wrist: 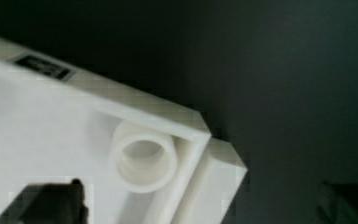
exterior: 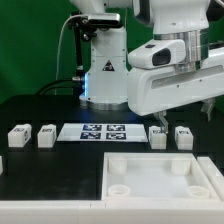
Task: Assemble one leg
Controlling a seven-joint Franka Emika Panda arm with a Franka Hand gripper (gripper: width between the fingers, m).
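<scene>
gripper (wrist: 202, 200), jaws seemingly apart, over panel (wrist: 51, 120)

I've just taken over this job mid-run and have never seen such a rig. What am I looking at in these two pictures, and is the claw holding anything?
The machine is a single robot arm that ends in a two-finger claw. The exterior view comes from a camera off the arm. The wrist view comes from a camera on the wrist, looking past the claw's dark fingers.

On the black table stand four small white legs: two toward the exterior view's left and two toward its right. The marker board lies between them. Nearer the camera lies a large flat white piece with round corner sockets.

The claw hangs over one corner of that piece, open and holding nothing.
</scene>
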